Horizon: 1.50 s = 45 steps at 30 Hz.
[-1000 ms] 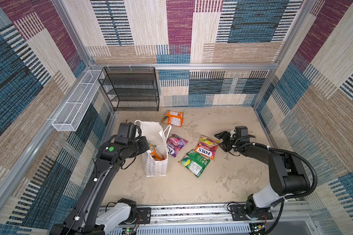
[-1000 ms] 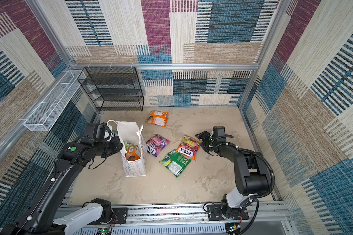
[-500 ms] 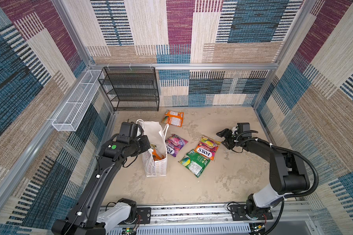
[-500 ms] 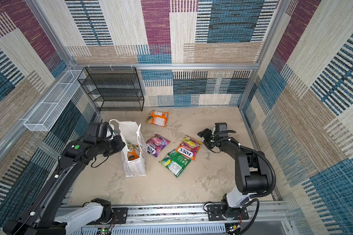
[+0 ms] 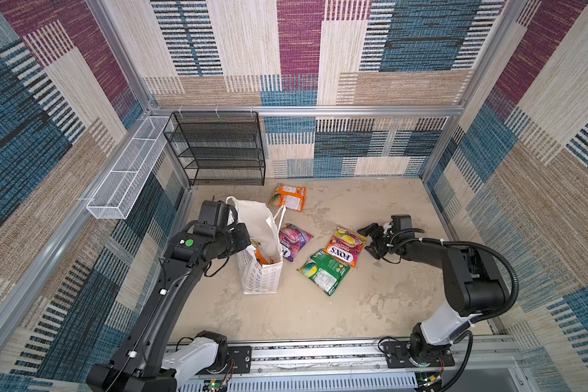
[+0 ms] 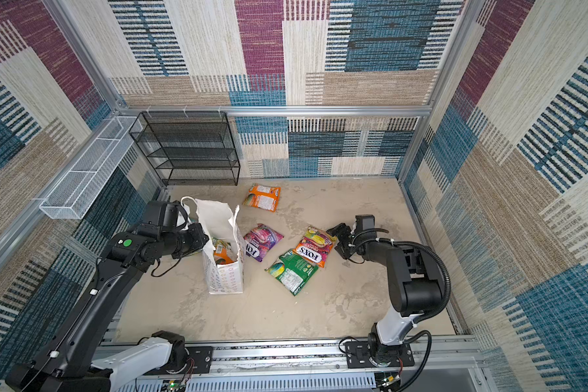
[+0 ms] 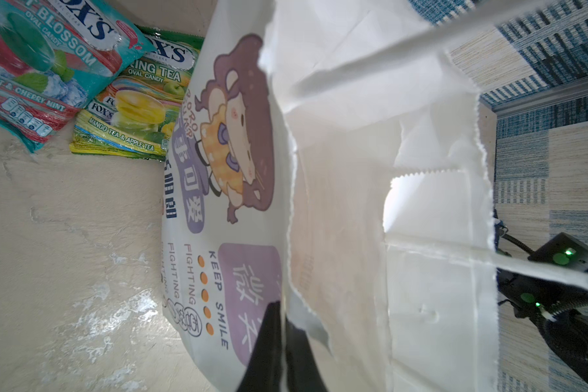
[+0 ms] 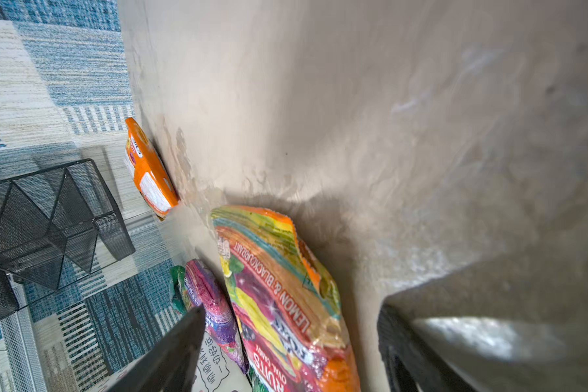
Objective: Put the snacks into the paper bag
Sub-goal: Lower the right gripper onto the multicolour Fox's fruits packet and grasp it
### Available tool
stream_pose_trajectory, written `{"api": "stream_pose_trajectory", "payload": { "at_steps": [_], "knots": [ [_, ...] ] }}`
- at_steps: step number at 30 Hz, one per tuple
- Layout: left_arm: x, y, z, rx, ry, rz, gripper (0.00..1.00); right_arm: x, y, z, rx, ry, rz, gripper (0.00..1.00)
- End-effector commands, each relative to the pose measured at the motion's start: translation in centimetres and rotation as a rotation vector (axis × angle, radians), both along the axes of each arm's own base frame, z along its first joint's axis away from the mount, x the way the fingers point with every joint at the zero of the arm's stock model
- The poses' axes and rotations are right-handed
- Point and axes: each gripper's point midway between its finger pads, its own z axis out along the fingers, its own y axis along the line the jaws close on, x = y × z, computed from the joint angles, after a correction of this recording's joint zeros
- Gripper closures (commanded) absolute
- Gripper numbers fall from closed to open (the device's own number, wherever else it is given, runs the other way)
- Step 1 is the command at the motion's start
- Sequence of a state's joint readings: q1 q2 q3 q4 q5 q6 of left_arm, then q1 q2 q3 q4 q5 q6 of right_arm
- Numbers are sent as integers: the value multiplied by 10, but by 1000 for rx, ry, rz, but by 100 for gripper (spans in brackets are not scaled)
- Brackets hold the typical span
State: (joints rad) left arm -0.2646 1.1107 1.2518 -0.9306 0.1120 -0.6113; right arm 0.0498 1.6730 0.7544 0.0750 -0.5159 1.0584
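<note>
The white paper bag (image 5: 260, 275) stands upright at centre left, and an orange packet (image 5: 261, 255) shows inside it. My left gripper (image 7: 283, 339) is shut on the bag's rim (image 5: 248, 243). Of the snacks, an orange (image 5: 287, 201), a purple (image 5: 294, 240), a red-orange FOX'S (image 5: 345, 246) and a green (image 5: 323, 271) packet lie on the floor right of the bag. A teal (image 7: 41, 68) and a yellow-green (image 7: 136, 101) packet lie beside the bag's cartoon face. My right gripper (image 5: 369, 241) is open at the red-orange packet (image 8: 286, 298), whose end lies between the fingers.
A black mesh rack (image 5: 218, 149) stands against the back wall. A white wire basket (image 5: 123, 176) hangs on the left wall. Aluminium frame rails run along the walls, and the arms' base rail (image 5: 319, 353) runs along the front.
My right gripper's jaws have spread wider, and it has shifted slightly towards the red-orange packet's edge. My left gripper keeps its hold on the bag's rim.
</note>
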Motion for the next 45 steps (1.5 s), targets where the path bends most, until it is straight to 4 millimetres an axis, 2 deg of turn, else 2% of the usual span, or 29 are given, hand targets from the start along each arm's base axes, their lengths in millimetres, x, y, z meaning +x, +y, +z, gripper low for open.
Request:
{"api": "stream_pose_trajectory", "payload": {
  "at_steps": [1, 3, 7, 11, 12, 16, 17, 23, 29, 37, 41, 45],
  "knots": [
    [5, -4, 11, -2, -41, -34, 100, -1, 6, -11, 36, 44, 4, 20],
    [4, -5, 11, -11, -37, -35, 100, 0, 10, -15, 45, 55, 26, 22],
    [1, -6, 7, -21, -23, -31, 100, 1, 15, -10, 51, 20, 49, 36],
    [-1, -6, 11, -33, -34, -30, 100, 3, 18, -10, 40, 15, 62, 45],
    [-1, -7, 11, -36, -35, -31, 100, 4, 19, -10, 43, 12, 68, 50],
    [-5, -8, 12, -51, -32, -32, 100, 4, 27, -12, 79, 6, 105, 79],
    [-6, -9, 12, -58, -29, -32, 100, 4, 27, -11, 81, 1, 108, 82],
    [-3, -16, 15, -82, -24, -59, 100, 5, 25, 14, 52, -99, 119, 96],
    [3, -20, 22, -79, -53, -91, 100, 4, 18, 39, 3, -193, 94, 100],
    [21, -20, 40, -42, -121, -107, 100, 5, 15, 58, -18, -262, 94, 100],
    [28, -20, 55, -19, -164, -120, 100, 4, 6, 79, -70, -323, 58, 100],
    [28, -23, 45, -64, -180, -134, 100, -2, -4, 113, -130, -403, 26, 100]
  ]
}}
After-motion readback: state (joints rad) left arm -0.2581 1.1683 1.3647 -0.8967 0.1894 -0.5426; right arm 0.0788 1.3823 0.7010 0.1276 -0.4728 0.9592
